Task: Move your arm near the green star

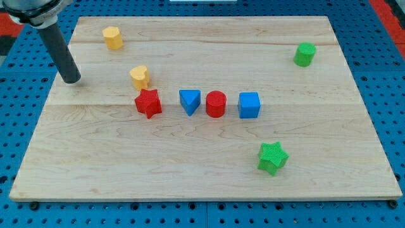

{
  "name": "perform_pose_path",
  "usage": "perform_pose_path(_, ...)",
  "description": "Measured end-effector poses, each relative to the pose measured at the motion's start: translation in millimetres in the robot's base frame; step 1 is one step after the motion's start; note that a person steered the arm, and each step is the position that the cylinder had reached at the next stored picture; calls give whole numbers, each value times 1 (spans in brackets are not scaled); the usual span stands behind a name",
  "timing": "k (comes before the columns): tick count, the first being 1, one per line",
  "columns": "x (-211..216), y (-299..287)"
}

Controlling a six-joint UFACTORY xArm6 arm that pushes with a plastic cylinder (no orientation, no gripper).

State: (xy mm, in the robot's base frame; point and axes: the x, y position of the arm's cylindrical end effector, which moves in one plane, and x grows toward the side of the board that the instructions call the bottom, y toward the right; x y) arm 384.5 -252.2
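Note:
The green star [273, 158] lies on the wooden board [209, 177] at the view's lower right. My tip [71, 80] rests on the board at the view's upper left, far from the green star. The nearest blocks to the tip are the yellow heart-shaped block [140, 77] to its right and the yellow block [113, 38] above and to its right.
A red star [149, 103], a blue triangle [189, 101], a red cylinder [216, 104] and a blue cube [249, 105] stand in a row across the middle. A green cylinder [304, 54] sits at the upper right. Blue pegboard surrounds the board.

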Motion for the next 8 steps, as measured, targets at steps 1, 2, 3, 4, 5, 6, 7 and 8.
perform_pose_path(1, 0, 0)
perform_pose_path(2, 2, -1)
perform_pose_path(3, 30, -17)
perform_pose_path(4, 87, 1)
perform_pose_path(5, 144, 41)
perform_pose_path(6, 175, 108)
perform_pose_path(7, 184, 178)
perform_pose_path(8, 188, 246)
